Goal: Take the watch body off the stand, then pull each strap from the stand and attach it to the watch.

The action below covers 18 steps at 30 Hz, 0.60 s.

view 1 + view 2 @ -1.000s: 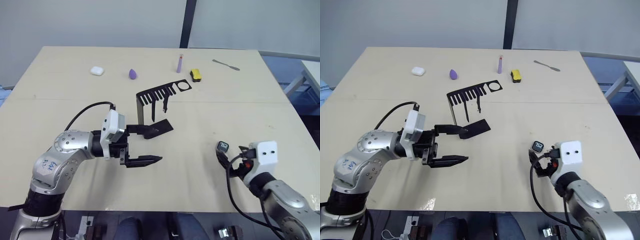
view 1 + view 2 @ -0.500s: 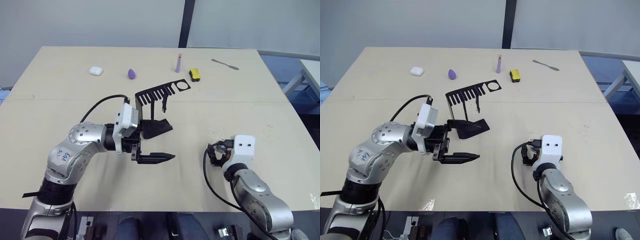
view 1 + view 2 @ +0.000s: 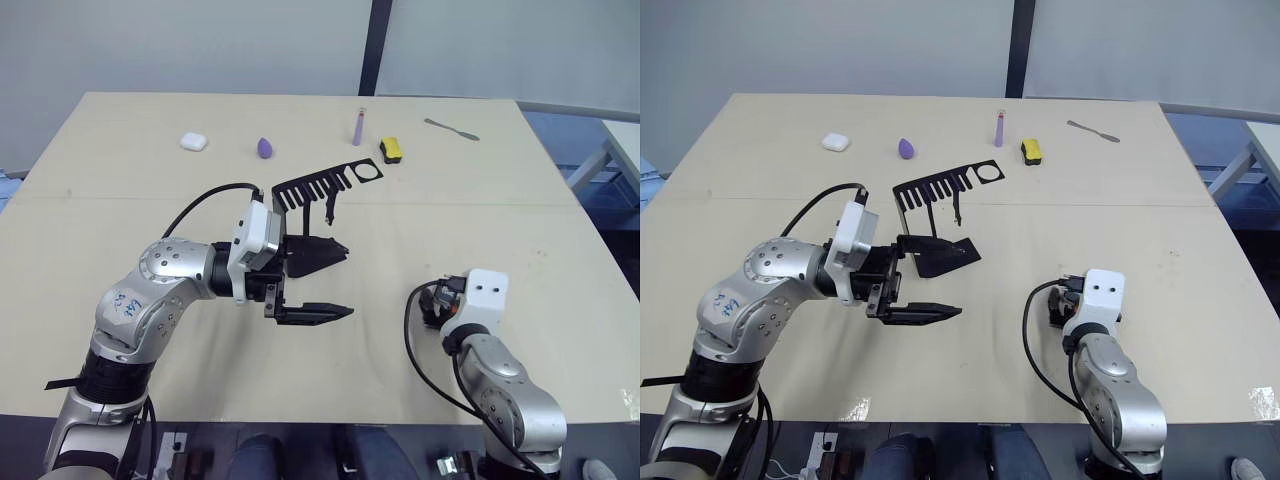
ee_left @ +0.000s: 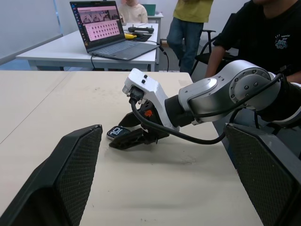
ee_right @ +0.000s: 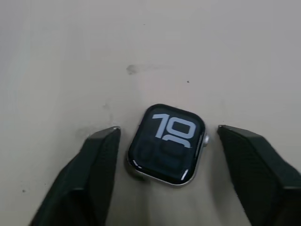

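The right gripper stands with fingers parted around the small silver-rimmed, black-screened watch body, which lies flat on the beige table at about four o'clock. The left gripper, spread wide and empty, sits near centre. Just beyond, at twelve o'clock, stands the thin black bent-metal stand with a dark strap hanging.

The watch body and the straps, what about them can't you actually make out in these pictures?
- Watch body: in the head views the right end effector and its wrist housing cover it, so its spot on the table is hidden there.
- Its underside and strap slots face away in the right wrist view.
- Straps: too small in the head views to count or tell how they hang from the stand.
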### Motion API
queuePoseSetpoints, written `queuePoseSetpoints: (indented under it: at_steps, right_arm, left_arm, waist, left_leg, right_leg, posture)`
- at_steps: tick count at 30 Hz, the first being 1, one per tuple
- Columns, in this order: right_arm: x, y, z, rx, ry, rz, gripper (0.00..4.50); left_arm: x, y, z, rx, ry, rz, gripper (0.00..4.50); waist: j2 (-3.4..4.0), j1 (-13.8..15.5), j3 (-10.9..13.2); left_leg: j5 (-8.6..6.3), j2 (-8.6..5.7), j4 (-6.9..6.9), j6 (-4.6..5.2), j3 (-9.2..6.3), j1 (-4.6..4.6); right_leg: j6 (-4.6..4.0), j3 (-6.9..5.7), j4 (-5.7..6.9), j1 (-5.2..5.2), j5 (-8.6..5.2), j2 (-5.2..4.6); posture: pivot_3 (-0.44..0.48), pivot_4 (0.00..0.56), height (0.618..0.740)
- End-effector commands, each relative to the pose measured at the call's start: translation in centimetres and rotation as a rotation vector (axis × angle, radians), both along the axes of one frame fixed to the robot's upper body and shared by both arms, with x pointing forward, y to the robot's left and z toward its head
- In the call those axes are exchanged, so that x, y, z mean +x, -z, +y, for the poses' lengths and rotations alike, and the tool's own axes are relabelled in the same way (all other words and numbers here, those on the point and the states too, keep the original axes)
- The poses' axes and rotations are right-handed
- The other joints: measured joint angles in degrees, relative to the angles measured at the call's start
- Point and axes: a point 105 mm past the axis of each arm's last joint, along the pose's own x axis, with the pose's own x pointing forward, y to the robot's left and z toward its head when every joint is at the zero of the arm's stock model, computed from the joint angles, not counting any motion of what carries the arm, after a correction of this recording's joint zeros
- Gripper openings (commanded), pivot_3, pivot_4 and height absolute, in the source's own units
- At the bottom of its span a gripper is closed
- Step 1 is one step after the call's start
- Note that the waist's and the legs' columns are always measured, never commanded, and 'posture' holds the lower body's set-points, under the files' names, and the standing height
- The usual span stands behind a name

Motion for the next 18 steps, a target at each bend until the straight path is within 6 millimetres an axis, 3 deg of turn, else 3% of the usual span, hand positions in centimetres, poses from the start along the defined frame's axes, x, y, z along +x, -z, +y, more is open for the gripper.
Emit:
queuePoseSetpoints:
  at_steps: [1,8,18]
  right_arm:
    - [-0.1,-0.6,-0.8,-0.034,0.001,-0.014,1.8]
    - [0.2,-2.6,-1.8,-0.078,-0.246,-0.016,1.73]
    - [1.7,-1.7,-2.5,-0.107,-0.538,-0.035,1.73]
  left_arm:
    - [-0.3,-0.5,-0.2,-0.015,0.022,-0.027,4.5]
    - [-0.3,-0.3,-0.1,-0.021,0.015,-0.024,4.5]
    - [-0.3,0.0,-0.3,-0.034,0.014,-0.024,4.5]
  waist:
    - [0.0,0.0,0.0]
    - [0.01,0.1,0.0]
    - [0.01,0.1,0.0]
  left_leg:
    - [0.0,0.0,0.0,0.0,0.0,0.0]
    - [0.0,-0.02,0.01,0.0,0.01,-0.01]
    - [0.0,-0.01,0.0,0.01,0.01,-0.01]
  right_leg:
    - [0.0,0.0,0.0,0.0,0.0,0.0]
    - [0.0,0.01,-0.01,0.01,0.0,0.0]
    - [0.02,0.04,-0.02,0.01,0.01,0.05]
  posture:
    - [0.0,0.15,0.74]
    - [0.0,0.15,0.74]
    - [0.0,0.15,0.74]
